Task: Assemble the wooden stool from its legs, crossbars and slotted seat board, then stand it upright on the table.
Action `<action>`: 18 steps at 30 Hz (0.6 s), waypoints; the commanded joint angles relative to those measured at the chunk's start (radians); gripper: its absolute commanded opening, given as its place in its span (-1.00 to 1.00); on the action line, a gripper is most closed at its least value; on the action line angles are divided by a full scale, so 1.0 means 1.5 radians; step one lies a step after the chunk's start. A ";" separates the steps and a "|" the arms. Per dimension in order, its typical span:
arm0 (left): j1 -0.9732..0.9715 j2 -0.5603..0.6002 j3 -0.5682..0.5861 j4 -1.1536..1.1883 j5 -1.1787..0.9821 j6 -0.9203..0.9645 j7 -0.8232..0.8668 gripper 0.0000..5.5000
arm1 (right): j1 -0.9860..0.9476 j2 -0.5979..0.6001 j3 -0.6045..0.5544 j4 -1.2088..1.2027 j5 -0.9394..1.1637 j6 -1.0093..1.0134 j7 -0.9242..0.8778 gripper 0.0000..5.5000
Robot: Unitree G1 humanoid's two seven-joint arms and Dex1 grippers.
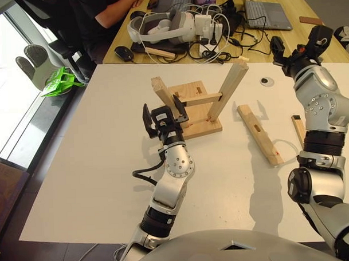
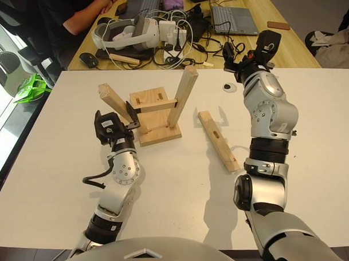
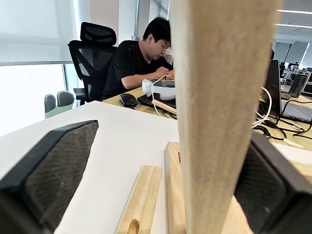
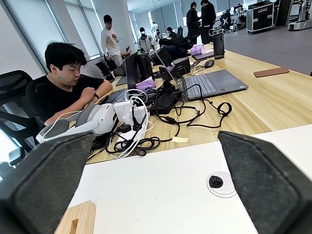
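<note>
Jaws are held wide, left round a fitted leg, right empty. Two legs and a crossbar are slotted in; a loose leg is left over.

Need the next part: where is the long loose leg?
In the head views, the loose leg lies flat on the table, right of the part-built stool, between it and the right arm.
</note>
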 commanded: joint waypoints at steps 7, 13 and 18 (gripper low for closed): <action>-0.035 -0.130 0.014 0.007 -0.058 -0.011 -0.052 0.96 | -0.002 -0.005 0.022 -0.024 -0.026 -0.021 0.011 0.72; -0.101 -0.111 0.042 -0.040 -0.072 0.005 -0.061 0.96 | 0.003 -0.009 0.033 -0.028 -0.033 -0.030 0.016 0.72; -0.129 -0.108 0.044 -0.059 -0.071 0.019 -0.074 0.96 | 0.004 -0.010 0.041 -0.030 -0.046 -0.041 0.025 0.72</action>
